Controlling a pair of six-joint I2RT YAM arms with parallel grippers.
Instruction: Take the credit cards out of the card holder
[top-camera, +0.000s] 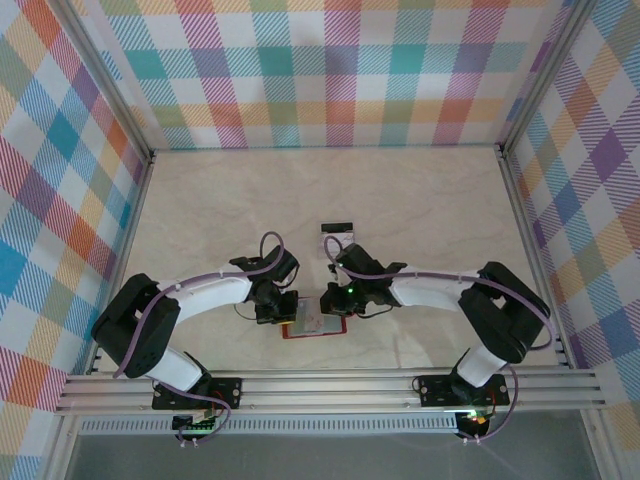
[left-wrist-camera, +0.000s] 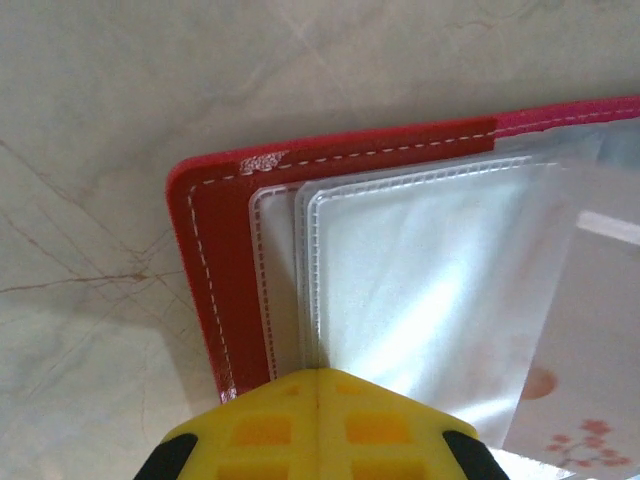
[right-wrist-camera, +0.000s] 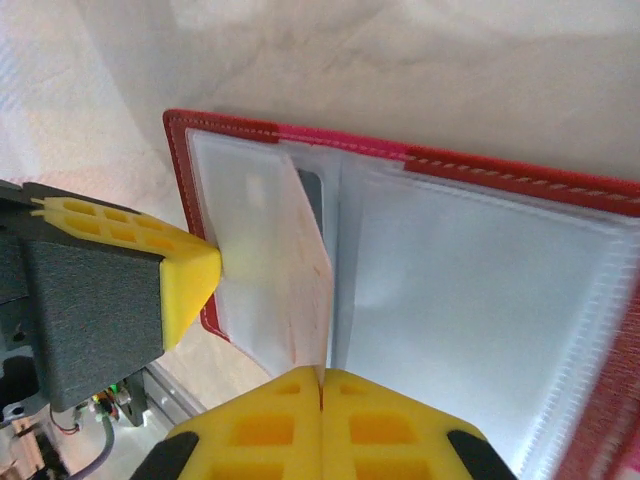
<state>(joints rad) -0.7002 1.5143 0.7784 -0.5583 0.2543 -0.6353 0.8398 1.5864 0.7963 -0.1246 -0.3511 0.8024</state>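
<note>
Card holder (top-camera: 318, 328) lay open and flat near the bench's (top-camera: 200, 220) near edge, midway between the two bases, its long axis running left to right along that edge. From overhead I had the left claw (top-camera: 277, 312) on its left end and the right claw (top-camera: 328, 300) coming in over its far side, so both arms were on it. A loose card (top-camera: 337, 240), pale with a dark band, lay apart towards the middle of the bench.

On the left wrist camera, the left claw (left-wrist-camera: 317, 415) was fully closed, tips together, bearing on the holder's red border (left-wrist-camera: 225, 260) beside the clear sleeves (left-wrist-camera: 420, 280). I couldn't tell whether it pinched anything or just pinned it. A thin pale sheet (left-wrist-camera: 590, 400) with a blossom print sat tilted at the right.

On the right wrist camera, the right claw (right-wrist-camera: 320, 410) was closed on that thin pale sheet (right-wrist-camera: 290, 280), which stood up from the fingertips near the holder's (right-wrist-camera: 500, 170) spine. Whether it was a card or a sleeve leaf I couldn't say. A dark card (right-wrist-camera: 310, 200) showed in the pocket straight ahead of the tips, just behind the sheet. The left claw's finger (right-wrist-camera: 190, 275) touched the left page. I judged the right arm the one placed to draw along the spine, with the left arm anchoring.
</note>
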